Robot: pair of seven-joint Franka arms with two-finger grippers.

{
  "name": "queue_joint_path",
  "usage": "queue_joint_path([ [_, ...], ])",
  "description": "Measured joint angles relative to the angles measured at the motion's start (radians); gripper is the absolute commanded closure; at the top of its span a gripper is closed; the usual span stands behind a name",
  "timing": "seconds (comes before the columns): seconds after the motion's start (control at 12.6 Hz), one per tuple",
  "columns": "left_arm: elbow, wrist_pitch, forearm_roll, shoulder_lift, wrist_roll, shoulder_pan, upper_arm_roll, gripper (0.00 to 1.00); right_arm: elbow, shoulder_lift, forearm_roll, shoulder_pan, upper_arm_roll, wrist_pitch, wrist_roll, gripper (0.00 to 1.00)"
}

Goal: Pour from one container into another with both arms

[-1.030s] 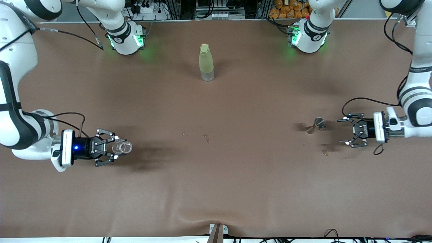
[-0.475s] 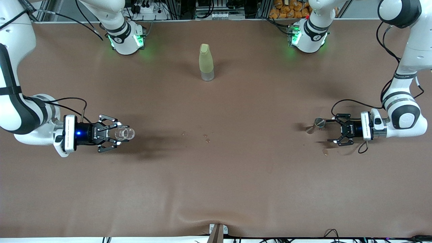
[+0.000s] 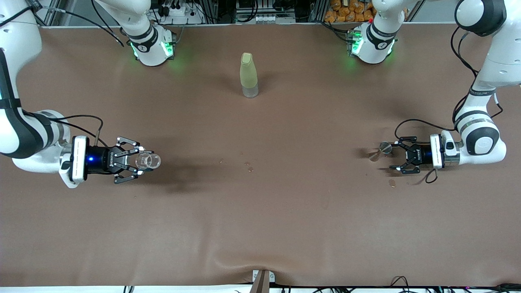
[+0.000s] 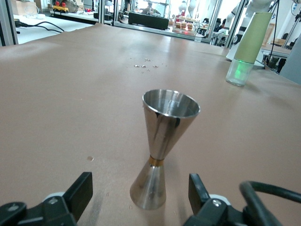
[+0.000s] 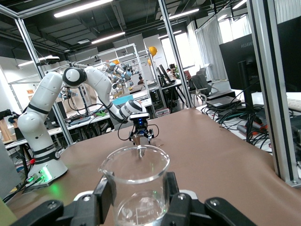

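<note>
The left gripper has slid in toward the middle since the earlier frame. The left gripper (image 3: 394, 158) has come right up to the jigger (image 3: 380, 151), and its fingers (image 4: 80, 190) stand open with the jigger just ahead of their tips, not touching it. The right gripper (image 3: 138, 161) is shut tight on one clear glass beaker (image 3: 148, 161), held up over the table (image 3: 260, 211) at the right arm's end.

There are two arms, one jigger, one beaker and one tall yellow-green bottle (image 3: 248, 75). A few small drops (image 3: 248, 166) sit on the table near the middle.

The jigger stands upright on the table at the left arm's end. Its long side runs up and down, and its open mouth faces up. The left wrist view shows a thin gold band (image 4: 156, 161) at its narrow waist; the front view does not show that.

The right wrist view shows the beaker's pouring lip (image 5: 104, 168). It also shows the left gripper (image 5: 141, 135) far off.
</note>
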Motion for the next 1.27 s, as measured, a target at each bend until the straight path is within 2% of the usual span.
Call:
queue_joint_path([
  [0.08,-0.004,0.000,-0.008,0.000,0.000,0.000,-0.005,0.11,0.000,-0.012,0.002,0.001,0.000,0.002,0.012,0.74],
  [0.16,-0.009,0.000,-0.012,0.000,0.000,-0.001,-0.011,0.25,-0.001,-0.028,0.003,0.004,0.001,0.002,0.033,0.74],
  [0.4,-0.023,0.000,-0.027,0.000,0.005,-0.003,-0.018,0.27,-0.003,-0.102,0.006,0.038,-0.001,0.046,0.107,0.74],
  [0.48,-0.026,0.000,-0.028,0.000,0.009,-0.004,-0.020,0.29,-0.007,-0.118,0.021,0.070,-0.022,0.056,0.111,0.74],
  [0.55,-0.028,0.000,-0.031,0.000,0.010,-0.006,-0.021,0.36,-0.009,-0.124,0.044,0.129,-0.077,0.059,0.111,0.74],
  [0.63,-0.031,0.000,-0.038,0.000,0.010,-0.011,-0.022,0.38,-0.011,-0.125,0.066,0.208,-0.158,0.058,0.108,0.74],
  [0.71,-0.033,0.000,-0.042,0.000,0.011,-0.015,-0.022,0.38,-0.014,-0.125,0.088,0.283,-0.235,0.057,0.102,0.74],
  [0.79,-0.033,0.000,-0.043,0.000,0.012,-0.018,-0.022,0.38,-0.021,-0.127,0.104,0.329,-0.281,0.057,0.099,0.74],
  [1.03,-0.033,0.000,-0.043,0.000,0.012,-0.024,-0.022,0.40,-0.098,-0.167,0.161,0.392,-0.335,0.054,0.096,0.74],
  [1.11,-0.034,0.000,-0.043,0.000,0.012,-0.024,-0.022,0.45,-0.123,-0.185,0.165,0.416,-0.357,0.053,0.095,0.74],
  [1.27,-0.034,0.000,-0.043,0.000,0.012,-0.024,-0.022,0.46,-0.154,-0.214,0.171,0.511,-0.454,0.052,0.095,0.74],
])
